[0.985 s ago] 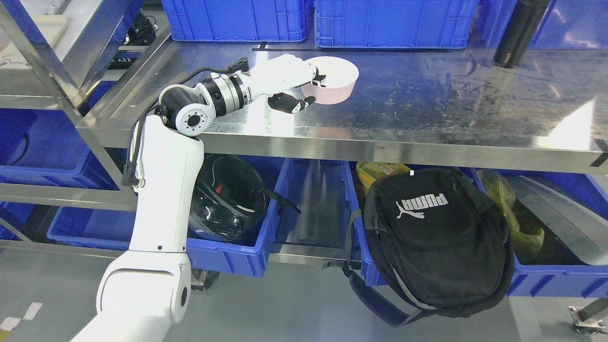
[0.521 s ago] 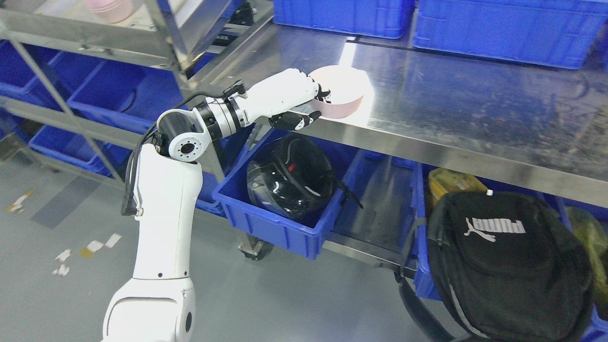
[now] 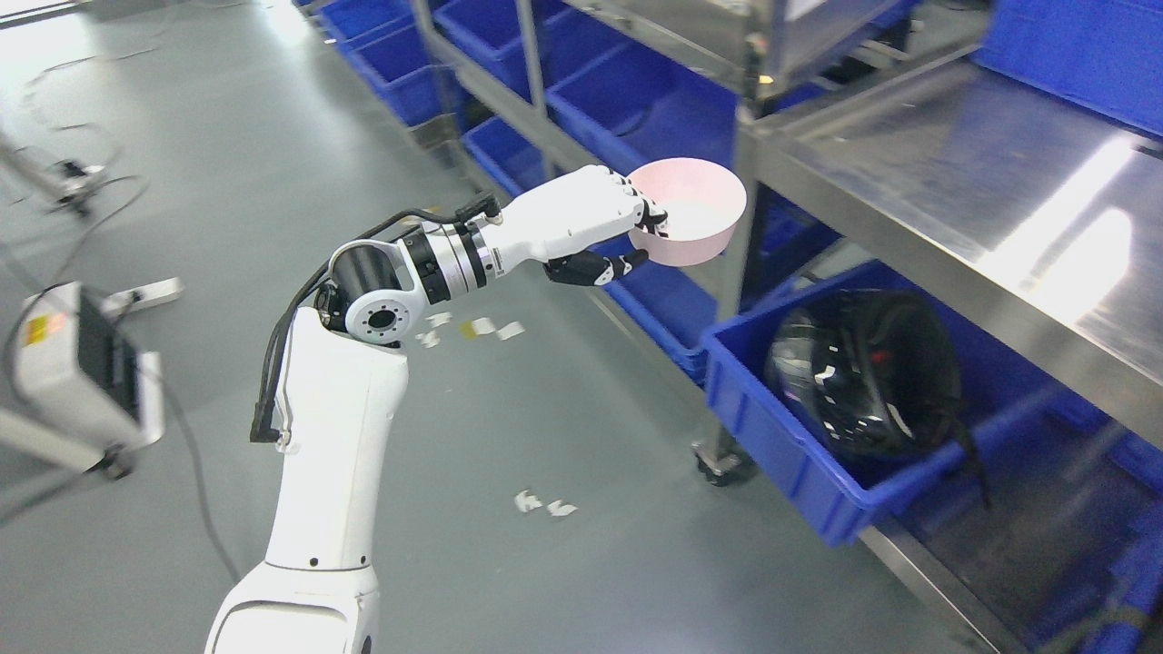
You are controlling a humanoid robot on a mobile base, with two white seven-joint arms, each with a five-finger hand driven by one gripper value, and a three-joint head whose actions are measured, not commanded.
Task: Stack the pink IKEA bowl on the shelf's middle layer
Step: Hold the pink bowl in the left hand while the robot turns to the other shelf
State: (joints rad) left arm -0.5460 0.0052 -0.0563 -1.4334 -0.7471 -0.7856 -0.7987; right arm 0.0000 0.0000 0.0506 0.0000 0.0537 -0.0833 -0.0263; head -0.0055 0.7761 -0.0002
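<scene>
My left hand [image 3: 627, 232] is shut on the near rim of the pink bowl [image 3: 695, 218], fingers over the rim and thumb under its side. The bowl is upright and held in the air, off the steel table [image 3: 918, 173], in front of the upright post of the steel shelf rack [image 3: 636, 36]. The bowl looks empty. The left arm comes up from the lower left. The right arm is out of view.
Blue bins [image 3: 636, 118] fill the rack's lower levels. A blue bin [image 3: 818, 454] with a black helmet [image 3: 863, 377] sits under the table. A grey device [image 3: 73, 372] and cables lie on the floor at left, with open grey floor between.
The whole view has swung left, so the camera has moved. The hand has moved the bowl level, away from the table, and still holds it in the air beside the rack.
</scene>
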